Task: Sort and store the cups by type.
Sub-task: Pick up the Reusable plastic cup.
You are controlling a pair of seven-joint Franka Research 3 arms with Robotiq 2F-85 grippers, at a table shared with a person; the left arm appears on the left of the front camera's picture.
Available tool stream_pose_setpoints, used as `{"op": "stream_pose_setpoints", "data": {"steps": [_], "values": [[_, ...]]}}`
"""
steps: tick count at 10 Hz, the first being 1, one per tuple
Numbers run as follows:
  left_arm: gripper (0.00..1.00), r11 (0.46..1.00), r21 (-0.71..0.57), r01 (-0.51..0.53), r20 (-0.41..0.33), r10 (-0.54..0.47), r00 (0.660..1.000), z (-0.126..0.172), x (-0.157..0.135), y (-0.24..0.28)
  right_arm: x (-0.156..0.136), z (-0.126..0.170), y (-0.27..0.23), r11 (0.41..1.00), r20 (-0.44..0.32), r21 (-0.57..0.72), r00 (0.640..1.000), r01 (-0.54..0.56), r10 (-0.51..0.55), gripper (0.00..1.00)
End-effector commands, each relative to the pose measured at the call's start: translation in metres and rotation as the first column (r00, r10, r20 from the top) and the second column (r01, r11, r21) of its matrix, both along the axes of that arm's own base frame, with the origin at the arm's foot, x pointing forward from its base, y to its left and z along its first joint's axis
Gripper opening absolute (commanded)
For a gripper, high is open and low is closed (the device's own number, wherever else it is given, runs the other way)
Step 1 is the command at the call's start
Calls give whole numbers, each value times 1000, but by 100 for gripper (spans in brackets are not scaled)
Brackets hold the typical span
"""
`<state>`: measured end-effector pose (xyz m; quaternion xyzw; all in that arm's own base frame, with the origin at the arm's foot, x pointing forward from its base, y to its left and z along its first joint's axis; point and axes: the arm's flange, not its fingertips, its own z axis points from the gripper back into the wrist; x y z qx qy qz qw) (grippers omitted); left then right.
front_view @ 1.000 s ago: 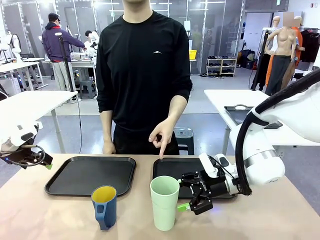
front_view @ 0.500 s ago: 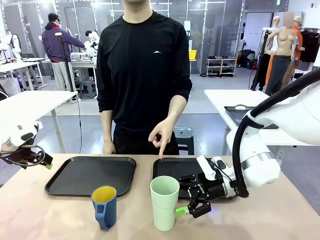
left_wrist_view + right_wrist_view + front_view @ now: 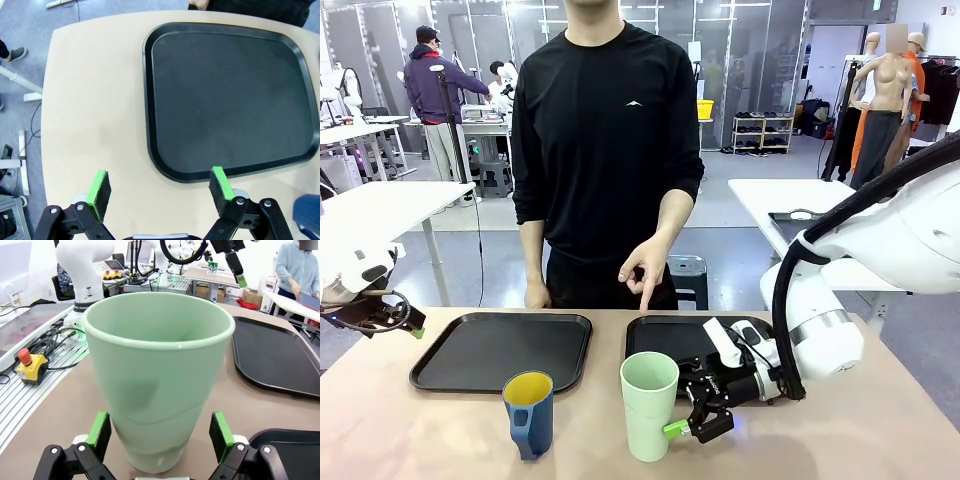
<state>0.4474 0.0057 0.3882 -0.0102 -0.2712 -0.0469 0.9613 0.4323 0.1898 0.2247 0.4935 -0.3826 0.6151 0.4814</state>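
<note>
Having slid low across the surface [image 3: 420,430] over the last second, now has the right gripper [image 3: 682,425] still easing in around the mint-green tumbler [image 3: 649,405]. Reads as approach nearly done, grasp not yet; likely next: squeeze, lift, carry to a tray.

Beside those jaws, on the person's side: right tray [image 3: 665,340], with a person's hand [image 3: 642,272] pointing down at its far edge. Just ahead of the left gripper [image 3: 408,325]: left tray [image 3: 500,350], bare.

Tumbler upright between the right jaws. Beyond it, on the side away from them: blue mug [image 3: 528,412], untouched.

Right jaws spread fully, released, green pads [image 3: 100,432] flanking the tumbler's lower wall with a sliver of gap each side, gripping nothing. Left jaws likewise wide and empty, no change there.
</note>
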Motion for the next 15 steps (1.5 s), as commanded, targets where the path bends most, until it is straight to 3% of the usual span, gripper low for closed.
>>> {"op": "stream_pose_setpoints", "data": {"steps": [1, 12, 13, 14, 15], "values": [[100, 1000, -3, -3, -1, 3, 1000, -1, 0, 1, 2, -8, 5, 999, 27, 40, 999, -31, 30, 100], [100, 1000, -3, -3, -1, 3, 1000, -1, 0, 1, -1, -19, 25, 992, 11, 78, 995, -101, 101, 100], [100, 1000, -3, -3, -1, 3, 1000, -1, 0, 1, -2, -19, 25, 990, 24, 68, 992, -122, 120, 96], [100, 1000, -3, -3, -1, 3, 1000, -1, 0, 1, -2, -19, 24, 987, 28, 77, 990, -139, 137, 81], [100, 1000, -3, -3, -1, 3, 1000, -1, 0, 1, -1, -18, 24, 987, 23, 80, 990, -141, 140, 77]]}}
